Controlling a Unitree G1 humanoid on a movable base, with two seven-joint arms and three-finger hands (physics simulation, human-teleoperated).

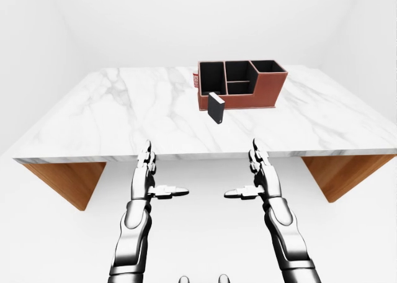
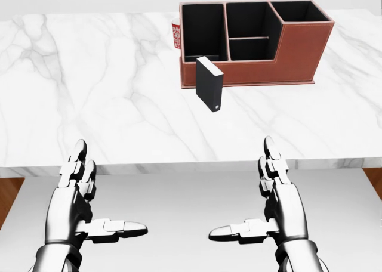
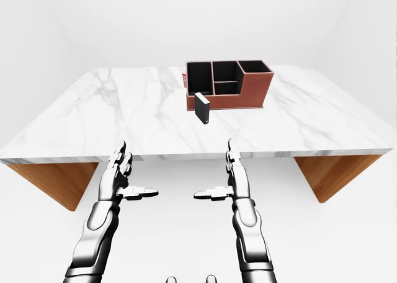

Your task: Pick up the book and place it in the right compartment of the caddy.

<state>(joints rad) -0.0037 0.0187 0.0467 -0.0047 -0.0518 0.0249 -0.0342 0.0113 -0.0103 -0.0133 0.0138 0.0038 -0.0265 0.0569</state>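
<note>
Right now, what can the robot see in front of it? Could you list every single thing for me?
table: one, white marble top on wooden legs, fills the head view's upper half.
caddy: one, reddish-brown with black compartments, top right of the head view.
book: one, black, standing upright just below the caddy's left end.
can: one, red and white, mostly hidden beside the caddy's left wall.
left hand: one, silver, open, bottom left, below the table edge.
right hand: one, silver, open, bottom right.
</note>
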